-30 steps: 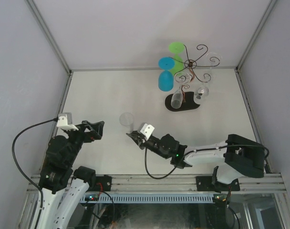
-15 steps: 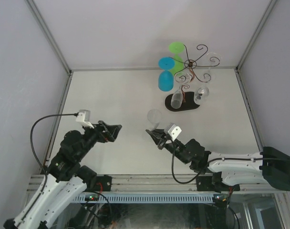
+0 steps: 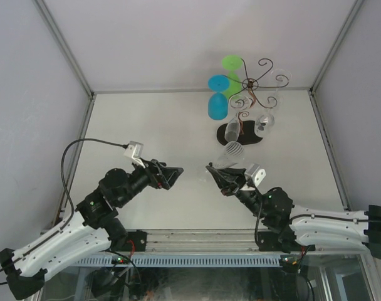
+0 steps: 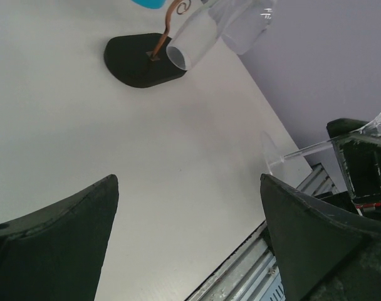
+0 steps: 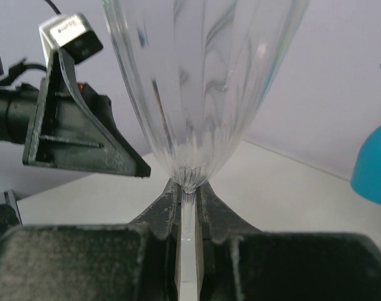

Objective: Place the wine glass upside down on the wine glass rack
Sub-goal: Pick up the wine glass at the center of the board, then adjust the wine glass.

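Observation:
A clear ribbed wine glass (image 3: pixel 231 152) is in the air over the table's middle. My right gripper (image 3: pixel 219 175) is shut on its stem just below the bowl (image 5: pixel 203 81). In the left wrist view the stem (image 4: pixel 316 148) and foot stick out sideways from that gripper. The wine glass rack (image 3: pixel 253 84), a thin brown wire stand on a black oval base (image 3: pixel 245 139), stands at the back right. My left gripper (image 3: pixel 175 174) hangs open and empty to the left of the glass, its fingers (image 4: pixel 59 226) wide apart.
A blue glass (image 3: pixel 217 105), a green glass (image 3: pixel 232 65) and three clear glasses (image 3: pixel 232 130) hang upside down on the rack. Grey walls close in the table on three sides. A metal rail (image 3: pixel 203 238) runs along the near edge.
My right gripper has carried the wine glass to the right and closer to the rack. The left arm has reached out toward the middle of the table, still open.

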Controlling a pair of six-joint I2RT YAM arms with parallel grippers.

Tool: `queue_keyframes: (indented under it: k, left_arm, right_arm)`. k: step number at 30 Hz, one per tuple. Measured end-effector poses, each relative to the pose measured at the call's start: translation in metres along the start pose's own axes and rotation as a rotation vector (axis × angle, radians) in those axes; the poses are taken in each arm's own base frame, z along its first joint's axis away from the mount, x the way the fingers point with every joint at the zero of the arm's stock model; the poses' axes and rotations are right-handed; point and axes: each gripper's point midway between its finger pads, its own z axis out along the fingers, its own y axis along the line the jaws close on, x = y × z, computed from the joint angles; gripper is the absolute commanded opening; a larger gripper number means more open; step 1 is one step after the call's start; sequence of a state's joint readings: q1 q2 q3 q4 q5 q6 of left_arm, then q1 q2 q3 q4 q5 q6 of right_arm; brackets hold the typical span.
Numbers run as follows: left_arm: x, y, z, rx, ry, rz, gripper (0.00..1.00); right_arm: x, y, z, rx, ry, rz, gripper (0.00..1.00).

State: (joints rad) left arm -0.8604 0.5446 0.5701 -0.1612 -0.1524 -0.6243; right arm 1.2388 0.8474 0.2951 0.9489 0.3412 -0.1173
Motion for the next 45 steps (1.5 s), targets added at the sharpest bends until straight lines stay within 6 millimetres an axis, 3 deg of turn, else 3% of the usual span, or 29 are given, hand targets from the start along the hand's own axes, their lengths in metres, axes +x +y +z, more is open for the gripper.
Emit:
queue_keyframes:
  k: [6, 20, 31, 37, 45]
  left_arm:
    - [0.002, -0.021, 0.006, 0.082, 0.009, -0.005, 0.95]
    - [-0.006, -0.046, 0.001, 0.201, -0.008, -0.012, 0.95]
    - [-0.007, -0.060, 0.000, 0.270, -0.002, -0.015, 0.93]
    - [-0.009, -0.069, 0.002, 0.309, -0.005, -0.031, 0.87]
    - [-0.011, -0.077, 0.008, 0.330, 0.001, -0.038, 0.71]
  right_arm:
    - [-0.026, -0.012, 0.000, 0.004, -0.083, 0.006, 0.00]
    - [-0.036, -0.007, 0.012, -0.065, -0.114, -0.022, 0.00]
    - [-0.058, 0.000, 0.025, -0.112, -0.192, -0.027, 0.00]
    - [-0.061, 0.008, 0.029, -0.149, -0.206, -0.029, 0.00]
    - [-0.056, 0.017, 0.032, -0.193, -0.195, -0.033, 0.00]
